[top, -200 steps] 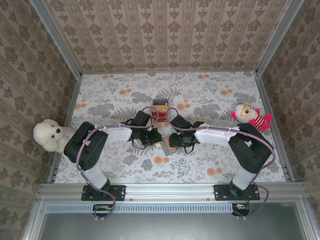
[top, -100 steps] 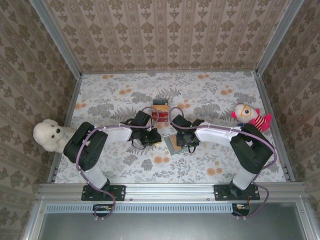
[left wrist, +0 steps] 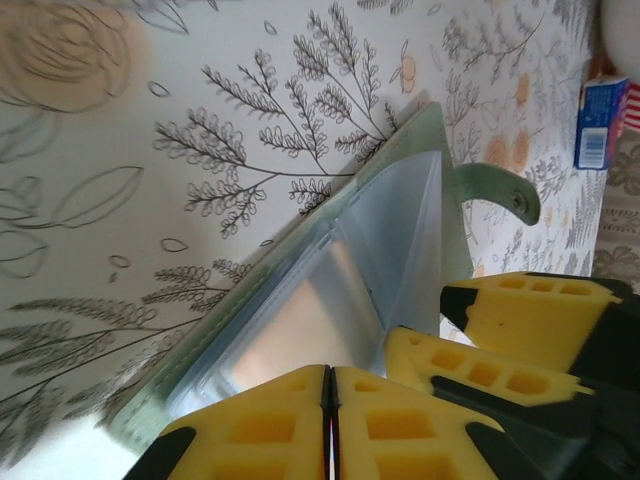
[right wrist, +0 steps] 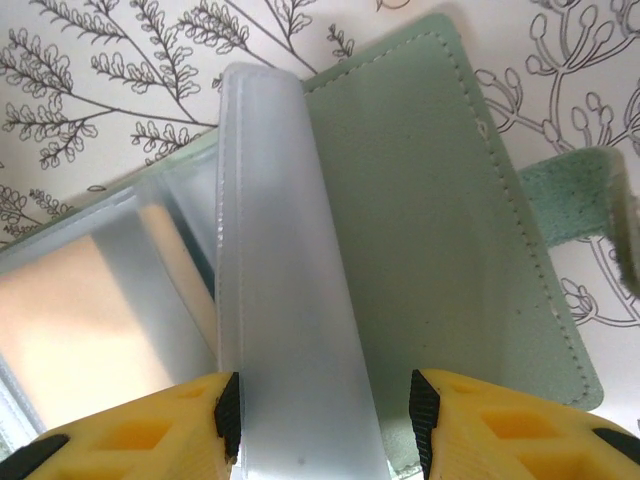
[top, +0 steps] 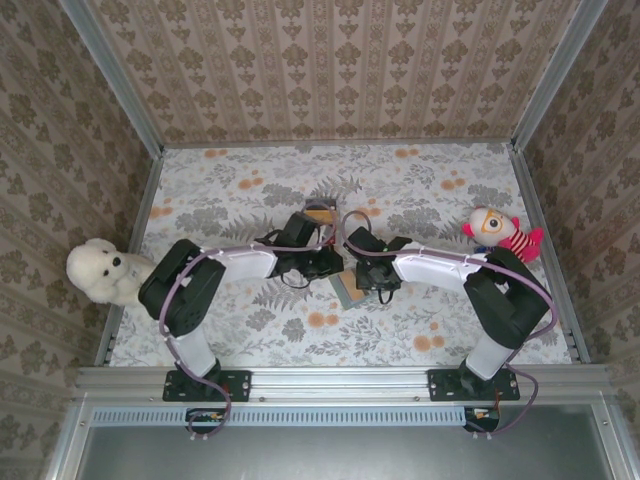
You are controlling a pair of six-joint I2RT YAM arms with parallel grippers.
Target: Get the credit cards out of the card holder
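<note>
The grey-green card holder (top: pixel 345 292) lies open on the floral table, its clear plastic sleeves (left wrist: pixel 400 230) fanned up. A pale orange card (right wrist: pixel 80 320) sits inside one sleeve. My right gripper (right wrist: pixel 322 405) is open over the holder (right wrist: pixel 430 200). One raised clear sleeve (right wrist: pixel 290 300) stands between its jaws and touches the left pad only. My left gripper (left wrist: pixel 328 390) is shut at the holder's (left wrist: pixel 250 300) far edge, close beside the right gripper's yellow fingers (left wrist: pixel 520 320). A thin red line shows in its seam. Seen from above, the left gripper (top: pixel 328 268) and right gripper (top: pixel 362 283) meet over the holder.
A clear box with red and yellow contents (top: pixel 320 212) stands just behind the left wrist. A white teddy bear (top: pixel 95 270) sits at the left edge and a red-and-white doll (top: pixel 500 232) at the right. Patterned walls enclose the table.
My left gripper has moved right, up against the card holder and the right gripper. The right gripper has shifted slightly back and right, and the holder now lies flatter below it.
</note>
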